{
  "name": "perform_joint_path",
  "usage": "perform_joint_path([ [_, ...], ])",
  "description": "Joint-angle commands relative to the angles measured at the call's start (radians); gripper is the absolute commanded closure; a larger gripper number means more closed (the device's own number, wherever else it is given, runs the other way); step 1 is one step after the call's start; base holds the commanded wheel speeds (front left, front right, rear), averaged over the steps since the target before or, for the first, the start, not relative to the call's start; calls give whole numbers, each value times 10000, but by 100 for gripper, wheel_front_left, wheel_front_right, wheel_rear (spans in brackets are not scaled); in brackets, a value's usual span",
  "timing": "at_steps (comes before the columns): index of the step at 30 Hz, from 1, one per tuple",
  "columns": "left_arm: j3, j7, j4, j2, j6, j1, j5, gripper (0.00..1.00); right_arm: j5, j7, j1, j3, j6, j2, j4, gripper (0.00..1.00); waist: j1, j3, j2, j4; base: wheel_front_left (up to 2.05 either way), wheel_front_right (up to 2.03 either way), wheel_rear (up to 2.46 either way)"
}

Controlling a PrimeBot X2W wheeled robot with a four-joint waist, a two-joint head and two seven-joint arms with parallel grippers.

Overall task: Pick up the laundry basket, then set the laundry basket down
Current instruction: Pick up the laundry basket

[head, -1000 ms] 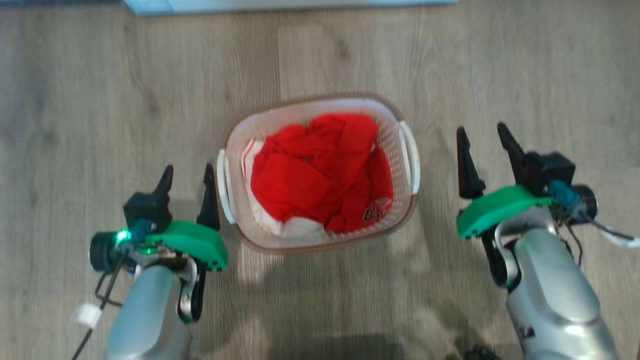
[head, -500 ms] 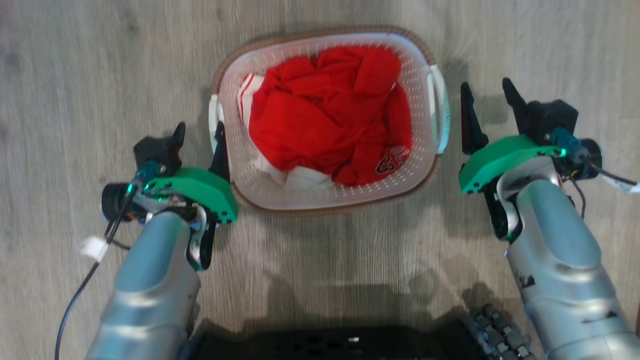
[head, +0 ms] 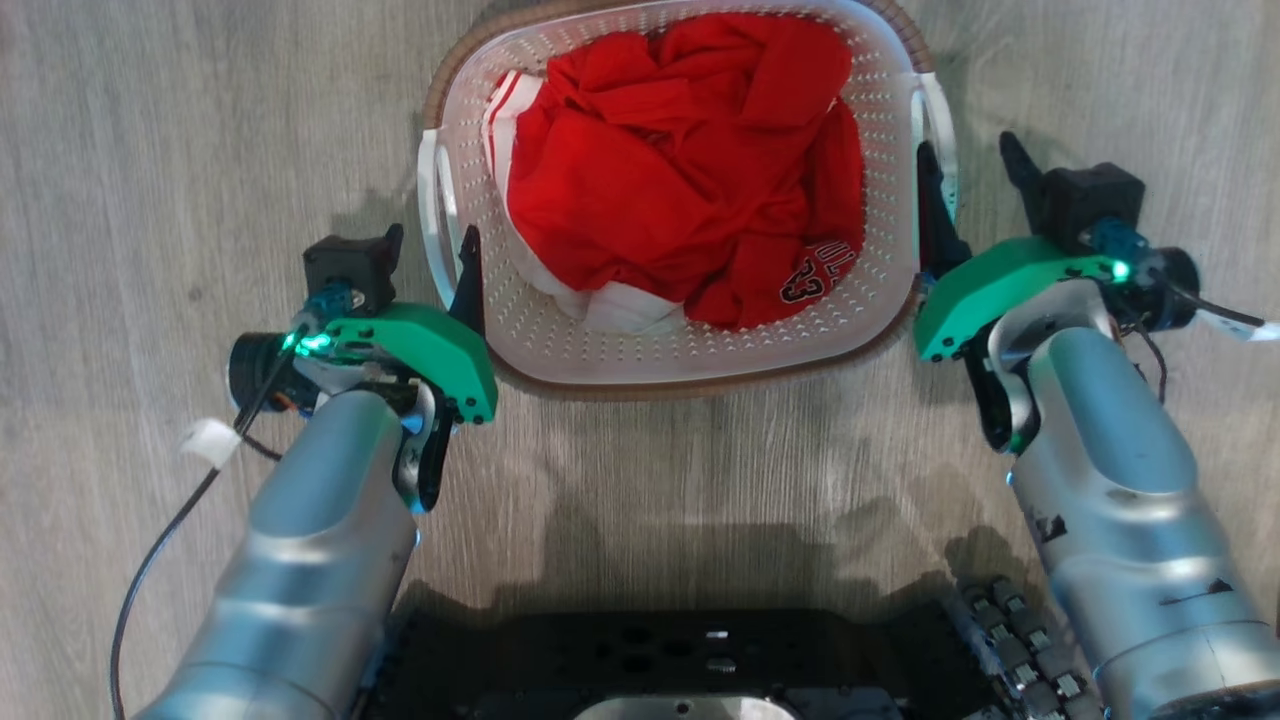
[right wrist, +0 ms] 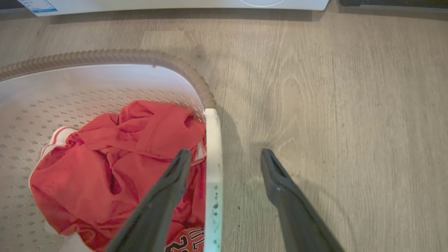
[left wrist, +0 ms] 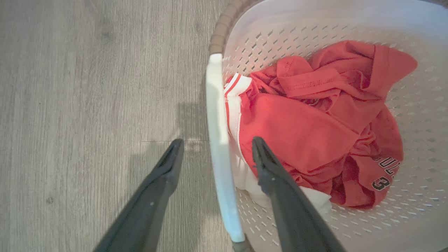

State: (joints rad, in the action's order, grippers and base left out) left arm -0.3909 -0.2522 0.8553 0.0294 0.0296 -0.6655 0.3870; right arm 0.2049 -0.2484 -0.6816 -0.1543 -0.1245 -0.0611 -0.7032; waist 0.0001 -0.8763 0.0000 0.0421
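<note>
White perforated basket [head: 690,345] sits on the wood floor [head: 150,150], centre and far, holding a red jersey [head: 680,190]. Left gripper [head: 432,235] is spread wide astride the left handle [left wrist: 218,147], one finger inside the basket and one outside, not clamped. Right gripper [head: 966,147] gapes the same way around the right handle [right wrist: 213,157].
</note>
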Motion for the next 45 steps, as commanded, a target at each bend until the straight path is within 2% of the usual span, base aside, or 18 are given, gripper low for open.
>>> perform_joint_path([
  [1, 90, -95, 9, 208, 16, 156, 111, 0, 21, -134, 217, -283, -62, 109, 14, 0, -1, -63, 0, 48, 0, 0, 0],
  [9, -741, -95, 710, 208, 13, -357, 813, 0, 227, -134, -292, -867, -62, 109, -1111, 0, -1, -259, 0, 128, 0, 0, 0],
  [21, -1807, -95, 1101, 208, 295, -1000, 1969, 0, 417, -134, -1049, -986, -62, 109, -2070, 0, -1, -544, 0, 238, 0, 0, 0],
  [22, -1893, -95, 1124, 208, 322, -1042, 2063, 2, 434, -134, -1100, -1011, -62, 109, -2110, 0, -1, -559, 0, 256, 0, 0, 0],
  [27, -2218, -95, 1150, 208, 452, -1162, 2447, 30, 489, -134, -1312, -1109, -62, 109, -2429, 0, -1, -573, 0, 330, 0, 0, 0],
  [28, -2256, -95, 1144, 208, 476, -1171, 2505, 44, 508, -134, -1341, -1119, -62, 109, -2488, 11, -1, -569, 0, 340, 0, 0, 0],
  [31, -2334, -95, 1126, 208, 543, -1188, 2620, 66, 549, -134, -1424, -1164, -62, 109, -2719, 37, -1, -555, 0, 358, 0, 0, 0],
  [32, -2350, -95, 1123, 208, 562, -1191, 2640, 80, 570, -134, -1453, -1180, -62, 109, -2788, 49, -1, -550, 0, 360, 0, 0, 0],
  [33, -2372, -95, 1127, 208, 568, -1193, 2651, 100, 582, -134, -1482, -1196, -62, 109, -2873, 55, -1, -544, 0, 359, 0, 0, 0],
  [35, -2416, -95, 1134, 208, 568, -1198, 2650, 100, 612, -134, -1539, -1241, -62, 109, -3130, 76, -1, -524, 0, 359, 0, 0, 0],
  [36, -2429, -95, 1135, 208, 568, -1201, 2647, 100, 613, -134, -1576, -1271, -62, 109, -3208, 100, -1, -514, 0, 357, 0, 0, 0],
  [45, -2455, -95, 1078, 208, 560, -1220, 2587, 100, 829, -134, -1650, -1414, -62, 109, -3546, 100, -1, -367, 0, 304, 0, 0, 0],
])
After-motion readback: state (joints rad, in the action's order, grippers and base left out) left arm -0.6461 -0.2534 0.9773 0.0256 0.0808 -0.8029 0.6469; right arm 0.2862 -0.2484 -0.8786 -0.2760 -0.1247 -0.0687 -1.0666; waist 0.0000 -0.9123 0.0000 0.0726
